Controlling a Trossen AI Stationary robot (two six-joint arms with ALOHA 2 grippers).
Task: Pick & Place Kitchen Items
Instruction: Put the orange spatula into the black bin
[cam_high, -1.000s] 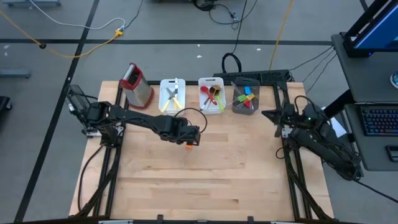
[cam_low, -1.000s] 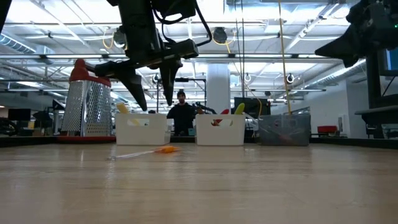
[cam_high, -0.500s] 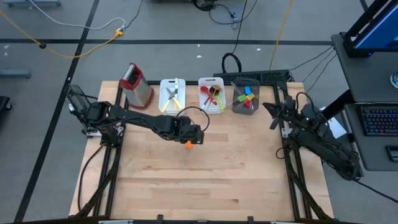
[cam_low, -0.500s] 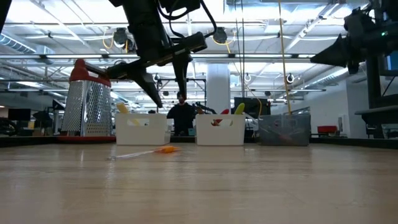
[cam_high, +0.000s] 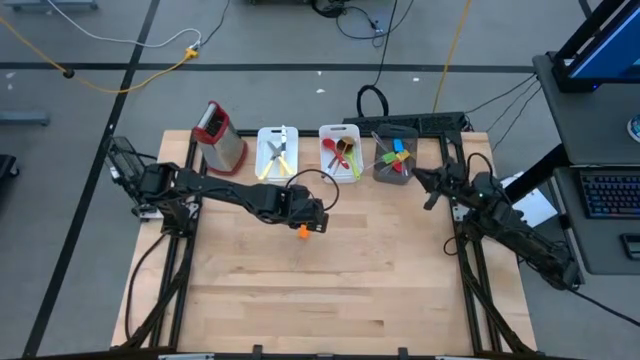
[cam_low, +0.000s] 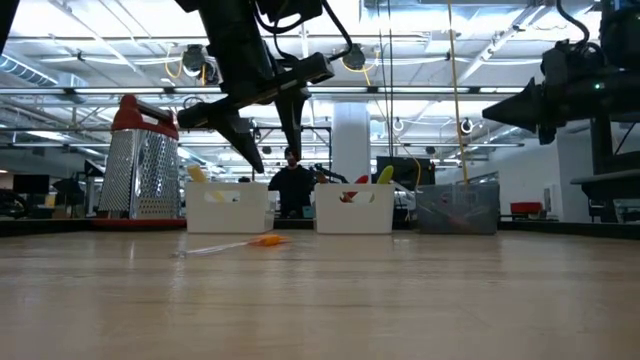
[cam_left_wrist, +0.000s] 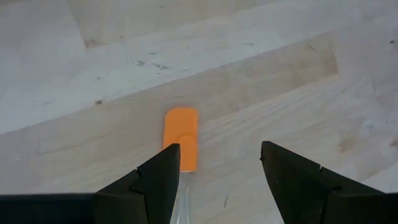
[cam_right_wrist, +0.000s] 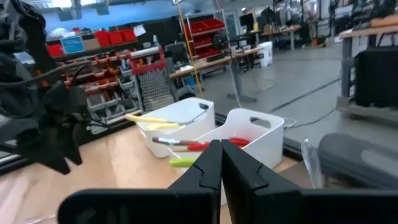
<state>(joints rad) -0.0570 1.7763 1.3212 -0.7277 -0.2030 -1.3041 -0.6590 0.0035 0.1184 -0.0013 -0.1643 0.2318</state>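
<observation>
1. Orange spatula lies flat on surface, near bins.
2. Left gripper is hung above it, fingers spread, nothing held.
3. Right gripper parked; fingers pressed together.
4. Next, prob.: lowering, then pinch.

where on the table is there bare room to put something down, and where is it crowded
The table is bare wood across its whole near half and between the orange spatula and the right gripper. Crowded: the far edge, where the grater, two white bins and grey bin stand side by side. The left gripper, open, hovers over the spatula.
</observation>
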